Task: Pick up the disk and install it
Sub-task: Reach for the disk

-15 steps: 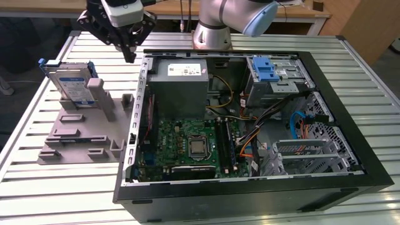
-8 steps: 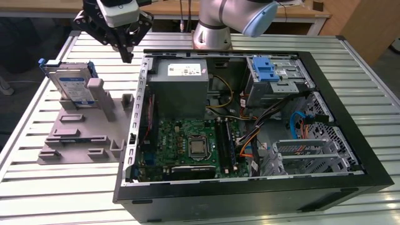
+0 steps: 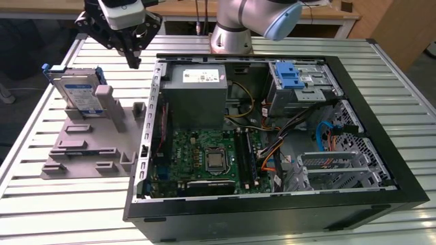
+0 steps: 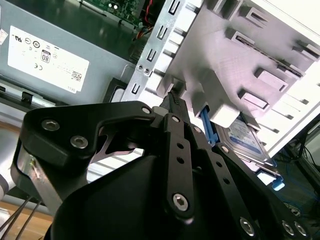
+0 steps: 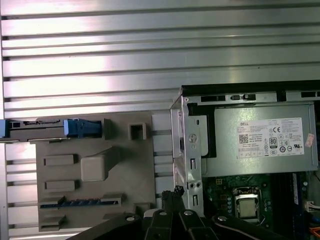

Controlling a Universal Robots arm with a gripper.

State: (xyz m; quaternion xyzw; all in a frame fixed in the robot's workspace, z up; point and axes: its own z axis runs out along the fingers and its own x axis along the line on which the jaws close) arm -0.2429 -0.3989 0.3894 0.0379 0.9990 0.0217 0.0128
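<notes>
The disk (image 3: 78, 94) is a silver hard drive with a blue-and-white label and a blue carrier frame. It stands upright on edge at the back of the grey holder plate (image 3: 89, 148), at the exterior view's left. In the first wrist view the disk (image 5: 50, 129) appears edge-on, and in the second wrist view the disk (image 4: 245, 137) lies beyond the holder. My gripper (image 3: 134, 62) hangs above the table between the disk and the open computer case (image 3: 272, 204), touching neither. Its fingers are shut with nothing between them, as both wrist views show the gripper (image 4: 172, 100) (image 5: 176, 192).
Inside the case are a grey power supply box (image 3: 197, 94), a green motherboard (image 3: 204, 158), a drive bay with a blue latch (image 3: 289, 76) and loose cables. The ribbed metal table (image 3: 61, 204) carries everything. The holder plate has raised blocks (image 3: 109, 107) beside the disk.
</notes>
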